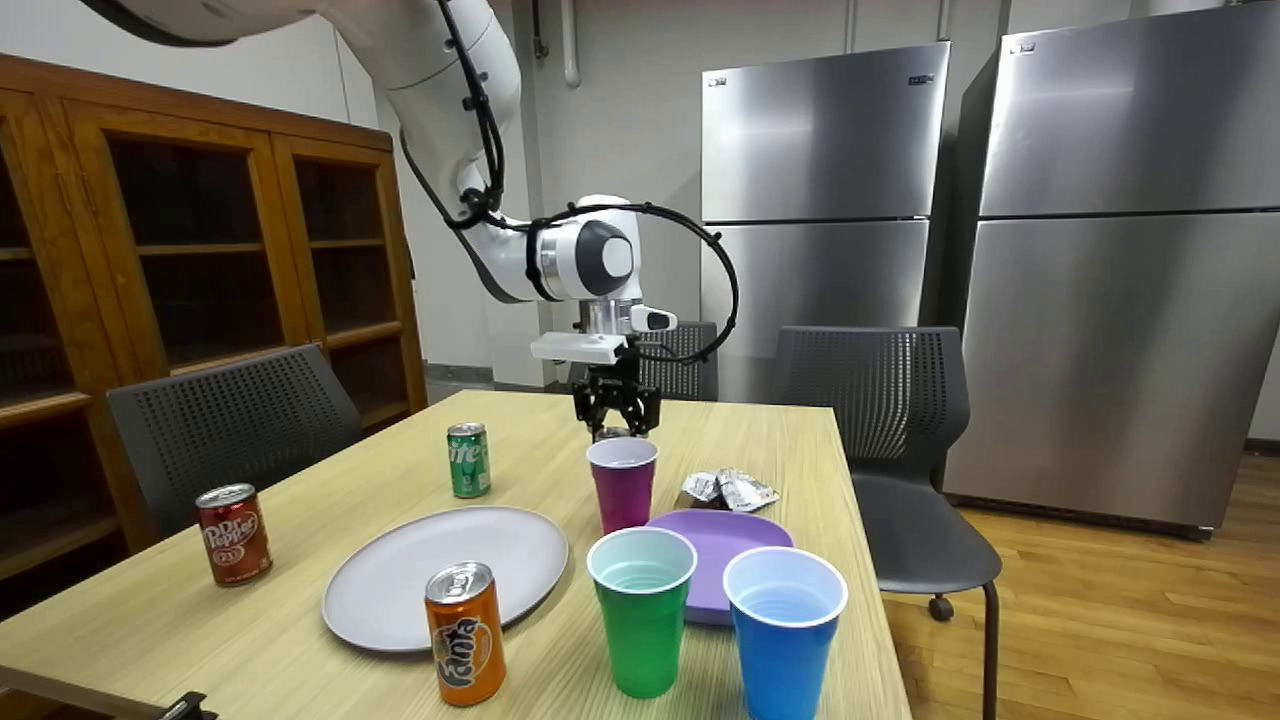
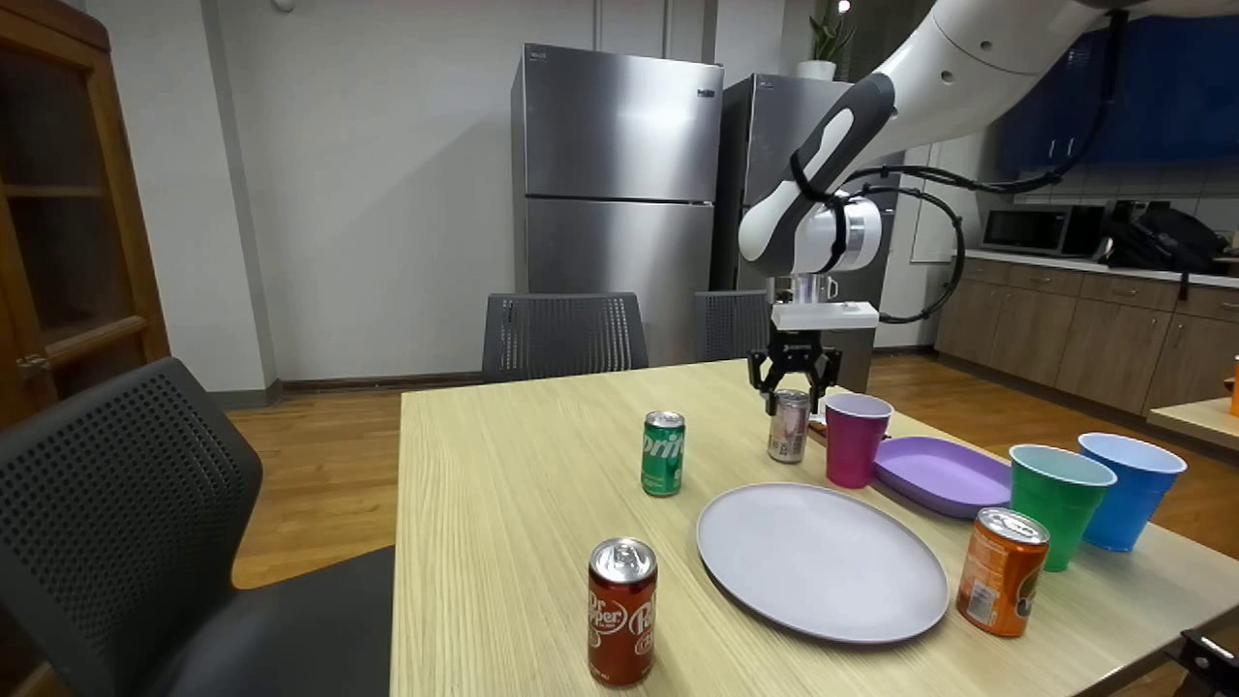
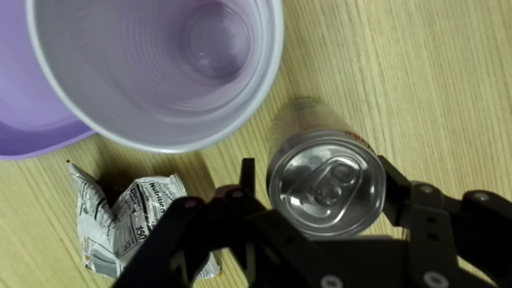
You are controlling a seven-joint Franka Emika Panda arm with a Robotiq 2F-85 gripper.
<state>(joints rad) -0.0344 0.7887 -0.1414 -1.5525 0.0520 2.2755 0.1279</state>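
A silver soda can (image 3: 326, 196) with some red lettering stands upright on the table, its pull tab facing the wrist camera. My gripper (image 3: 319, 178) is open around it. The left finger (image 3: 248, 174) in the wrist view is apart from the can, with a strip of table between them. The right finger (image 3: 396, 192) lies against or very close to its side; contact cannot be told. In an exterior view the can (image 2: 789, 431) shows below my gripper (image 2: 795, 399). A magenta cup (image 3: 156, 80) with a pale inside stands close beside the can and hides most of it in an exterior view (image 1: 623, 490).
Crumpled foil wrappers (image 3: 136, 216) and a purple plate (image 1: 735, 540) lie near the cup. A grey plate (image 2: 823, 561), a green can (image 2: 663, 455), a Dr Pepper can (image 2: 621, 620), a Fanta can (image 1: 466, 635), a green cup (image 1: 642, 620) and a blue cup (image 1: 785, 640) also stand on the table.
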